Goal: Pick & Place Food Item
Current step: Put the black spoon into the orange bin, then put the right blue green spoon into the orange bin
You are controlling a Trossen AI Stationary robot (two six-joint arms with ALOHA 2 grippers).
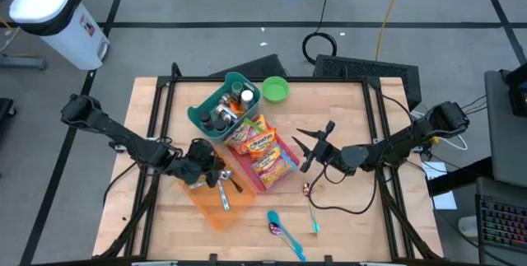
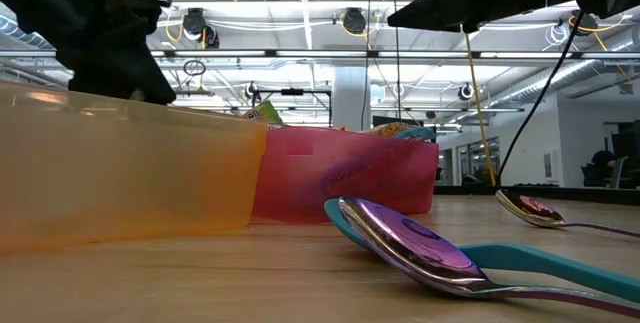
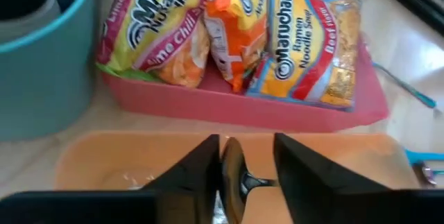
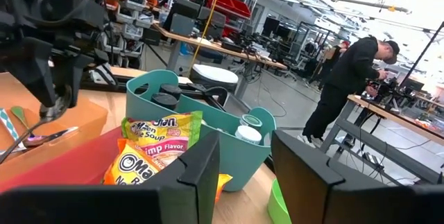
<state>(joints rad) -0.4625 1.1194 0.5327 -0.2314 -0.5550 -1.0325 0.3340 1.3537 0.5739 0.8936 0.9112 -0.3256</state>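
1. Nearest the low camera lies a purple metallic spoon (image 2: 415,248) across a teal-handled utensil (image 2: 540,263), both flat on the wooden table (image 1: 346,233); in the high view they sit near the table's 6 o'clock edge.
2. Left gripper (image 1: 210,177) hangs over the orange bin (image 1: 216,204) at about 8 o'clock from the table's centre. Its fingers (image 3: 191,175) stand a narrow gap apart with a metal spoon (image 3: 234,175) between them; whether the pads grip it or merely flank it cannot be told.
3. Right gripper (image 1: 306,147) hovers at 3 o'clock of the red tray (image 1: 251,171), clear of it. Its fingers (image 4: 201,175) are partly apart with nothing between them.
4. Ramen packets (image 1: 262,147), the food items, lie side by side in the red tray at the table's centre.
5. At 11 o'clock of the tray, touching it, stands a teal basket (image 1: 198,114) holding jars and bottles.
6. Just past the basket at 12 o'clock from the centre sits a green bowl (image 1: 275,90).
7. Another spoon (image 1: 306,189) lies on the table at 5 o'clock of the tray.
8. Beyond the table, a person (image 4: 347,85) in dark clothes stands at a bench.
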